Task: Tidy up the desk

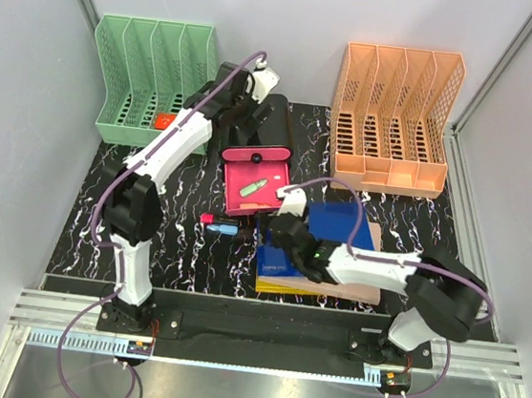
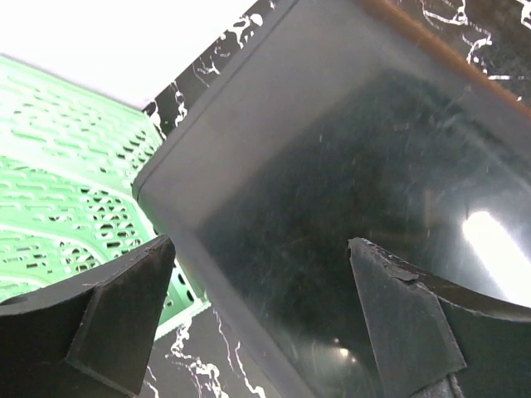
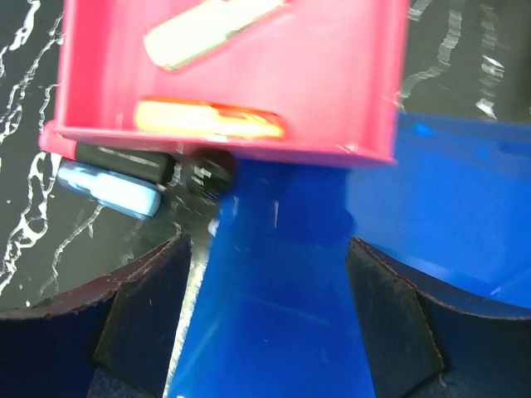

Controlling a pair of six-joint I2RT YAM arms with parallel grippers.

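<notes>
Top external: our left gripper hangs spread over a glossy black slab behind the pink tray, right gripper spread over smooth blue books beside it.

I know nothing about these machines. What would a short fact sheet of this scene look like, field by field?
Surface: black marbled desk
Far left: green file rack
Far right: orange file rack
Centre: pink tray holding a pale green item
Near right: blue book atop other books
Left pincer: open, over a glossy black slab
Right pincer: open, over the blue book
</notes>
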